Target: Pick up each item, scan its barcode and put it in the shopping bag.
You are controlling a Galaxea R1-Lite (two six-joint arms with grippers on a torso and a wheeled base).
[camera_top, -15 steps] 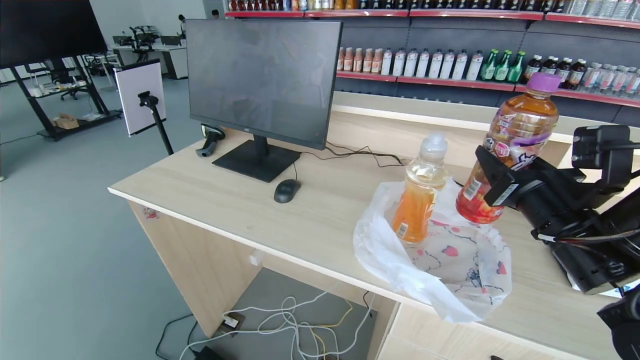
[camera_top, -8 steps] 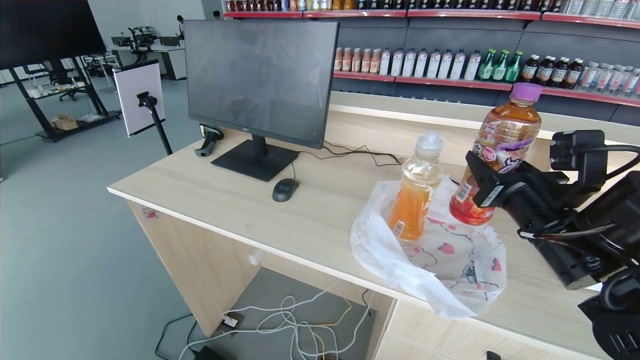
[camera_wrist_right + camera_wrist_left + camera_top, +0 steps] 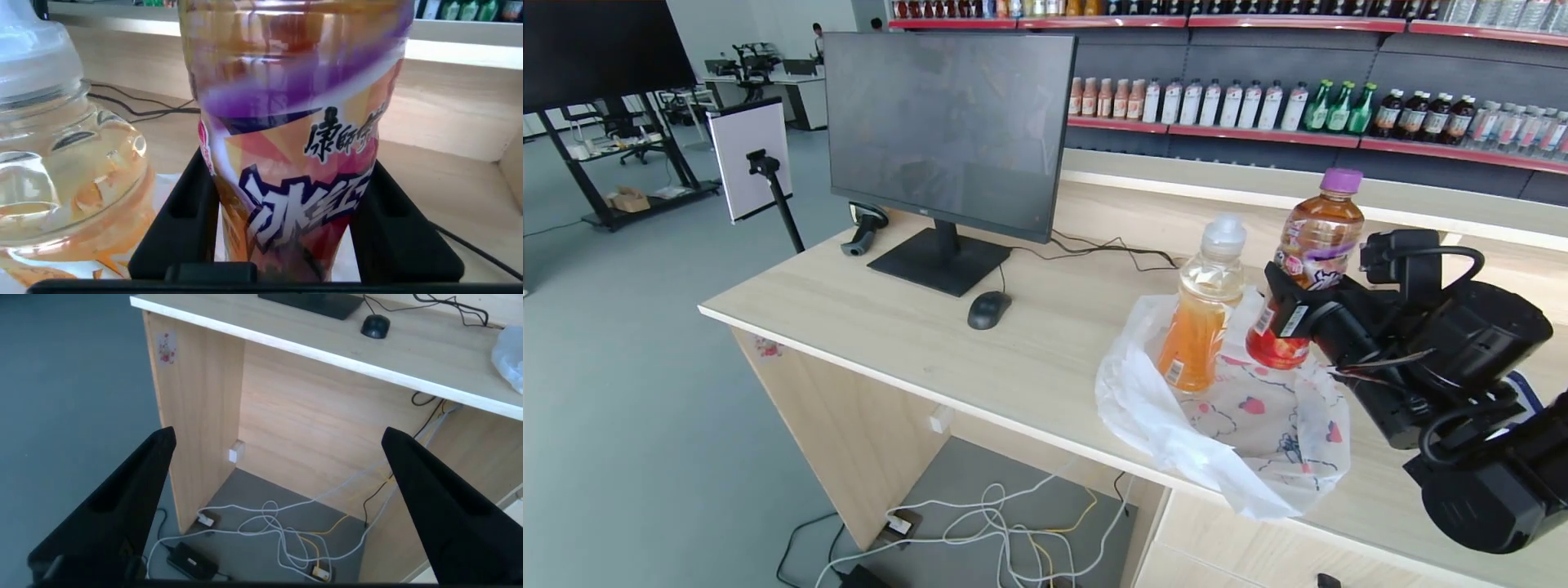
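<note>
Right jaws around purple-capped bottle (image 3: 1319, 233)

The tea bottle (image 3: 1321, 229) has a purple cap, amber liquid, a red base and a purple-and-white label. The juice bottle (image 3: 1203, 327) is orange below and pale yellow above, with a frosted clear cap. The shopping bag (image 3: 1250, 441) is translucent white, printed with red strawberries and dark line drawings. The desk (image 3: 915, 327) is pale wood grain, and the right gripper (image 3: 1289, 309) is black

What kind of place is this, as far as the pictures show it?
Probably a mock shop checkout inside a lab or office: drink bottles fill the shelves behind a wooden counter with a monitor and a handheld scanner; desks stand in the room beyond.
</note>
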